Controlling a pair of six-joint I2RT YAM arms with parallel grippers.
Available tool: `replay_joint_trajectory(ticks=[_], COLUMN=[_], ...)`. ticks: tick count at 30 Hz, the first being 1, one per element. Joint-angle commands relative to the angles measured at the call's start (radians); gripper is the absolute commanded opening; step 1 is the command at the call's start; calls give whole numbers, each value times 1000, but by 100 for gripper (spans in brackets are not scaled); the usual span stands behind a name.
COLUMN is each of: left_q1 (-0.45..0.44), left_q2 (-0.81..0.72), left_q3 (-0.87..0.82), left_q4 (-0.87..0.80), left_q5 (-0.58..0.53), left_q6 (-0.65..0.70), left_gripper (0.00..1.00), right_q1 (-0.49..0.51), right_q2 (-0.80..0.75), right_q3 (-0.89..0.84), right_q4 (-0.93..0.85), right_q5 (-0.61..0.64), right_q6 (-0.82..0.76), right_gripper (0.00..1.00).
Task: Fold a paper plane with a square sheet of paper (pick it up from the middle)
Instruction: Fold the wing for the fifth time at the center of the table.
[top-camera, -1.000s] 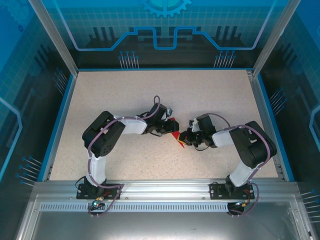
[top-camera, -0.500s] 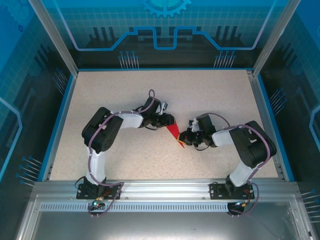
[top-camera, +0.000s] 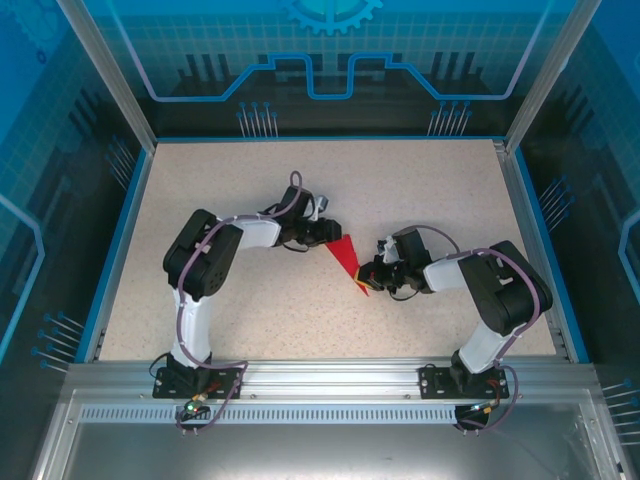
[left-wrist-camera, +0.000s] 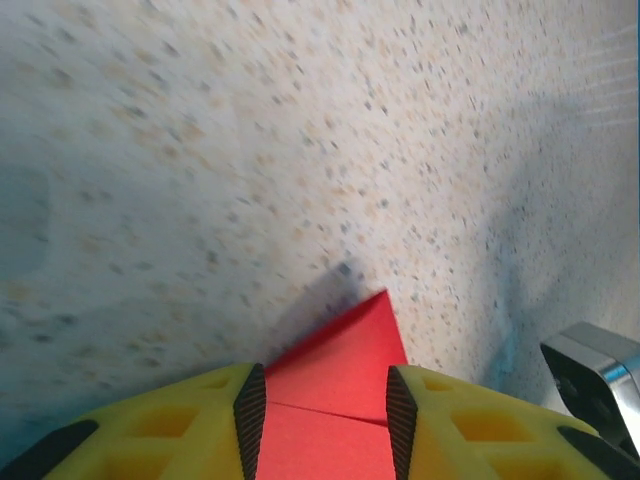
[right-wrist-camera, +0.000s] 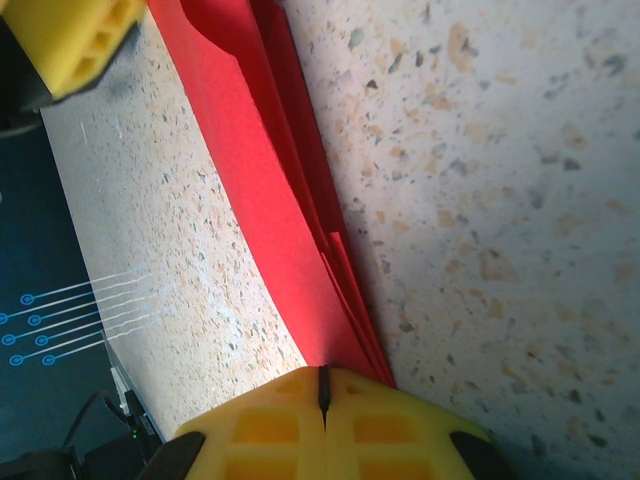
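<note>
Item: square sheet of paper (top-camera: 347, 254), a creased red wedge. My right gripper (right-wrist-camera: 322, 385) is clamped on its tip. The left gripper (left-wrist-camera: 325, 395) straddles it, and I cannot tell whether it grips. Since before, the left gripper has drawn back leftward.

red paper (left-wrist-camera: 335, 430): near end cut off at the left wrist view's bottom edge
counter (left-wrist-camera: 200, 150): blurred
left claw (left-wrist-camera: 325, 388) hold: unclear

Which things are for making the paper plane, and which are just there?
For the job:
red paper, folded to a point
right gripper, shut on it
left gripper, paper between its fingers

Just there:
speckled table
blue walls
metal rail at the front
</note>
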Motion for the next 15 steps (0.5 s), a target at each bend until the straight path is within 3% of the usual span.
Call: replay_joint_trajectory(ticks=[1,8,15], left_q1=[42,65,67], left_q2=[39,6,-173], left_q3=[31,14,-32], left_q4=[-54,-61,-97], left_q5=[-25,-28,-25], left_q6=[39,8,-13], left_gripper=[41,41,43], right_q1=[12,13,23], right_q2=[89,94,95], right_q3=[-34,-31,-37], right_q4=[-143,-122,-50], right_q5=[57,45,5], right_q6=[-19,-10,33], right_gripper=[0,0,0])
